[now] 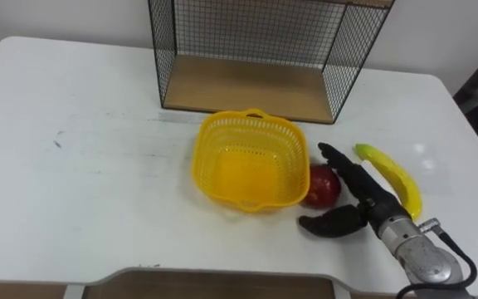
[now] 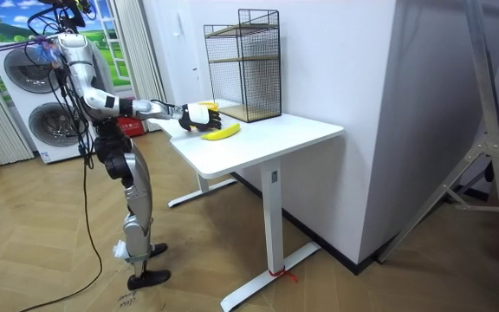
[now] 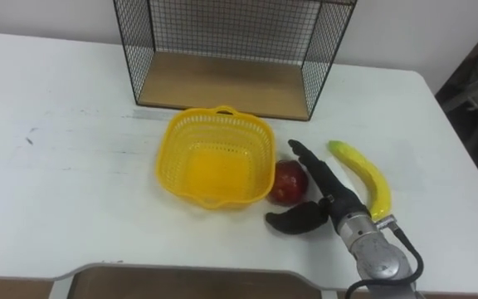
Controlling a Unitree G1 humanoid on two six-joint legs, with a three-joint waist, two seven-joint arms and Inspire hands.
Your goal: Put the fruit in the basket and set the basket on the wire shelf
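An empty yellow plastic basket (image 1: 246,159) (image 3: 214,156) stands on the white table (image 1: 81,149) in front of the wire shelf (image 1: 260,50) (image 3: 222,46). A red apple (image 1: 323,185) (image 3: 288,183) lies just right of the basket. My right hand (image 1: 357,203) (image 3: 322,199) is open around the apple, fingers straight along its right side and thumb spread in front of it. A yellow banana (image 1: 391,178) (image 3: 362,177) lies to the right of that hand. In the room view I stand at the table's front side with the right hand (image 2: 191,115) stretched over it.
The wire shelf has a wooden bottom board (image 1: 243,87) and an open front facing me. The table's front edge (image 1: 222,274) runs close below the basket. Bare table lies to the left of the basket.
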